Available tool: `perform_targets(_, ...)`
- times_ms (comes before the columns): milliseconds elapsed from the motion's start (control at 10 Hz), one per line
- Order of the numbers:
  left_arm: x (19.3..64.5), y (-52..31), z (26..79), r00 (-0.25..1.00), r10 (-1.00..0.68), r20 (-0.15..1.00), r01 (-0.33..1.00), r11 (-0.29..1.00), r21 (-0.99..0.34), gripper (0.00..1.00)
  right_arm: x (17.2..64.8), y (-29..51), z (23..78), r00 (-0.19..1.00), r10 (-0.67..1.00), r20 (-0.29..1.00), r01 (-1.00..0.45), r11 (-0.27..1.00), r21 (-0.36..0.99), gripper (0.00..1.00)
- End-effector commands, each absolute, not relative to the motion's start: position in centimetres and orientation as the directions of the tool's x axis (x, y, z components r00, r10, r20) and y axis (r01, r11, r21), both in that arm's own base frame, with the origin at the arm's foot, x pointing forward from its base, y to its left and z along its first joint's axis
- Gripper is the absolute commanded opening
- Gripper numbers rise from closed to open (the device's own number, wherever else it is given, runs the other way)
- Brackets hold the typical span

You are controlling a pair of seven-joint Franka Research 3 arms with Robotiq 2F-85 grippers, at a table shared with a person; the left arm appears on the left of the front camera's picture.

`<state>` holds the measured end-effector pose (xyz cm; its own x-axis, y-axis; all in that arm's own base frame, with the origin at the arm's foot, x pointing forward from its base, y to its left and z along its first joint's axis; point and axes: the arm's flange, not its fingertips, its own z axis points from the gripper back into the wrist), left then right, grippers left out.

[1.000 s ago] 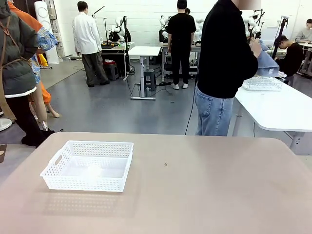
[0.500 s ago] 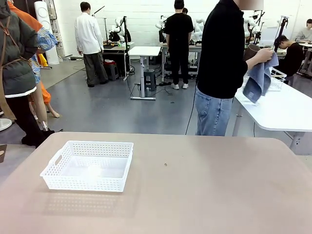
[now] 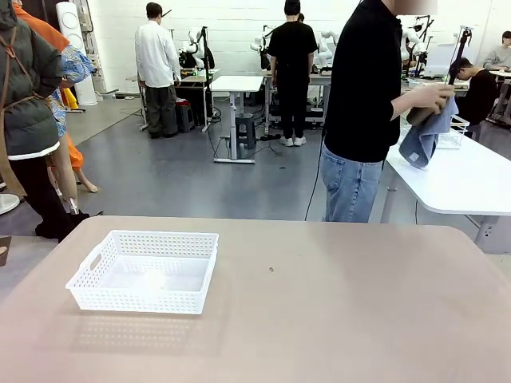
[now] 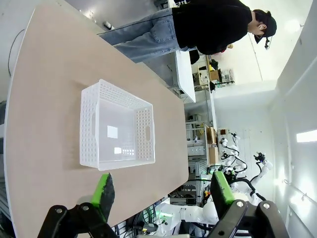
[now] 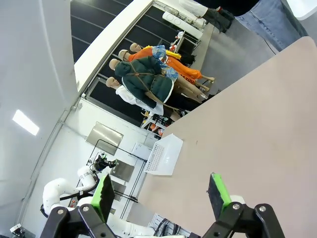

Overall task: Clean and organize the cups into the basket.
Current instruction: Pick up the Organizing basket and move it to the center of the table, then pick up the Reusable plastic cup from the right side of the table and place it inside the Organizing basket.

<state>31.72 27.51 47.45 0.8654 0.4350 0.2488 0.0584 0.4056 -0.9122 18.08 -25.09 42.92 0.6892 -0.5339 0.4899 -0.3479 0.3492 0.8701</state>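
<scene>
**Basket waits empty; cup is with the person**

The white basket (image 3: pixel 148 234) sits on the robot's left part of the tan counter (image 3: pixel 359 303), with nothing in it. The left wrist view looks down into it (image 4: pixel 144 133), and the right wrist view catches it (image 5: pixel 166 154) farther off.

No cup stands on this counter. The person (image 3: pixel 367 80) stands at the far side, turned toward a second, white counter (image 3: pixel 459 179). Both hands are up at a blue cloth (image 3: pixel 421 140). A brownish thing tucked against the cloth looks like one of the cups (image 3: pixel 416 117), probably being wiped, though most of it is hidden.

The left tool (image 4: pixel 163 191) hangs above the counter near the basket, fingers spread wide with nothing between them. The right tool (image 5: pixel 161 196) is likewise wide open and empty over bare counter.

The cups should be light and fairly stiff, but a cardboard-like wall may dent under a hard squeeze. The taper could also let a cup slide out of the pads. A gentle hold across the middle of the body, upright, seems best. The basket is light plastic and may skid if nudged.
</scene>
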Motion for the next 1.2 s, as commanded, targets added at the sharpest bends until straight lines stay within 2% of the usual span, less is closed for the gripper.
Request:
perform_targets(0, 31.56, 27.72, 47.45, 0.863, 0.438, 0.251, 0.064, 0.399, -0.915, 1.00, 17.91, -25.17, 42.96, 0.690, -0.529, 0.494, -0.356, 0.347, 0.868, 1.00)
perform_targets(1100, 31.56, 27.72, 47.45, 0.863, 0.438, 0.251, 0.064, 0.399, -0.915, 1.00, 17.91, -25.17, 42.96, 0.690, -0.529, 0.494, -0.356, 0.347, 0.868, 1.00)
